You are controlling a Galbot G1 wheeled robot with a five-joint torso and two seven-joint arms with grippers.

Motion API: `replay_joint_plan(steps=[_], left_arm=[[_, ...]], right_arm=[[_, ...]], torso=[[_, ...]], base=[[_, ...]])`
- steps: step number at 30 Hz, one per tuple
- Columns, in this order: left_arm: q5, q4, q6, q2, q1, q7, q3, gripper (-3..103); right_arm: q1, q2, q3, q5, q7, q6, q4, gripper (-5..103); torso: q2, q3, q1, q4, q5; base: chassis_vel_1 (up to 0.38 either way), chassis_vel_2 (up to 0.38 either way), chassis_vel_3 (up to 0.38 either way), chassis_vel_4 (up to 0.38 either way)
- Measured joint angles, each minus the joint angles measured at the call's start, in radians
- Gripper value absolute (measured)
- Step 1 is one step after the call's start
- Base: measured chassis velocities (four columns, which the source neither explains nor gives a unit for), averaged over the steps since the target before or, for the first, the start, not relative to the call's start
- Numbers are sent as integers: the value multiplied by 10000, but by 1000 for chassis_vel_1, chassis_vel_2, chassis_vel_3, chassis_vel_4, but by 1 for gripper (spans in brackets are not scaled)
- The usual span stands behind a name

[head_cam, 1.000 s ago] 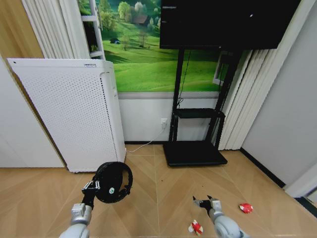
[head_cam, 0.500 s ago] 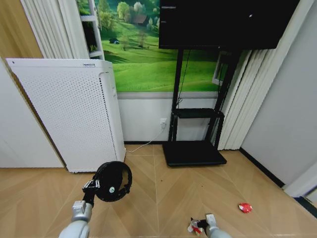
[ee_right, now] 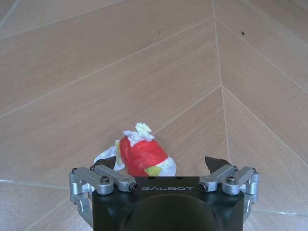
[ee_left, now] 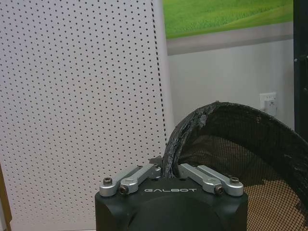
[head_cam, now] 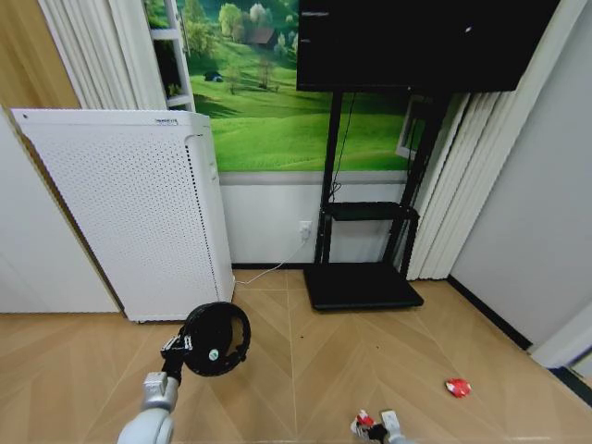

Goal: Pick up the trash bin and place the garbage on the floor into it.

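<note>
My left gripper (head_cam: 178, 350) is shut on the rim of the black mesh trash bin (head_cam: 215, 338) and holds it tilted above the floor (head_cam: 296, 379). In the left wrist view the left gripper (ee_left: 166, 167) pinches the crumpled rim of the trash bin (ee_left: 240, 144). My right gripper (head_cam: 377, 428) is low at the picture's bottom edge, next to a red-and-white wrapper (head_cam: 363, 425). In the right wrist view the right gripper (ee_right: 161, 163) is open around that wrapper (ee_right: 142, 155), one finger on each side. A second red wrapper (head_cam: 457, 388) lies farther right on the floor.
A tall white perforated appliance (head_cam: 129, 213) stands at the back left against the wall. A black TV stand (head_cam: 363, 285) with a cable sits at the back centre. Bare parquet lies between the two arms.
My right gripper has dropped and moved back to the nearer wrapper, now straddling it. The left gripper with the bin has shifted slightly right.
</note>
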Motion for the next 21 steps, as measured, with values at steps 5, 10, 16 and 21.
replay_joint_plan(steps=[5, 10, 16, 21], left_arm=[[16, 104, -17, 7, -37, -1, 21, 5], [85, 248, -38, -24, -84, 3, 130, 5], [122, 354, -77, -36, -116, 9, 164, 5], [123, 407, -104, -14, -136, 14, 164, 5]], right_arm=[[34, 103, -20, -155, -125, 86, -271, 100], [134, 269, -19, -380, -262, 194, -707, 93], [187, 319, -30, -540, -422, 315, -925, 78], [161, 329, -30, -604, -432, 357, -940, 61]], torso=[[0, 0, 0, 3, 0], [0, 0, 0, 2, 0], [0, 0, 0, 3, 0], [0, 0, 0, 2, 0]], base=[[0, 0, 0, 0], [0, 0, 0, 0], [0, 0, 0, 0], [0, 0, 0, 0]])
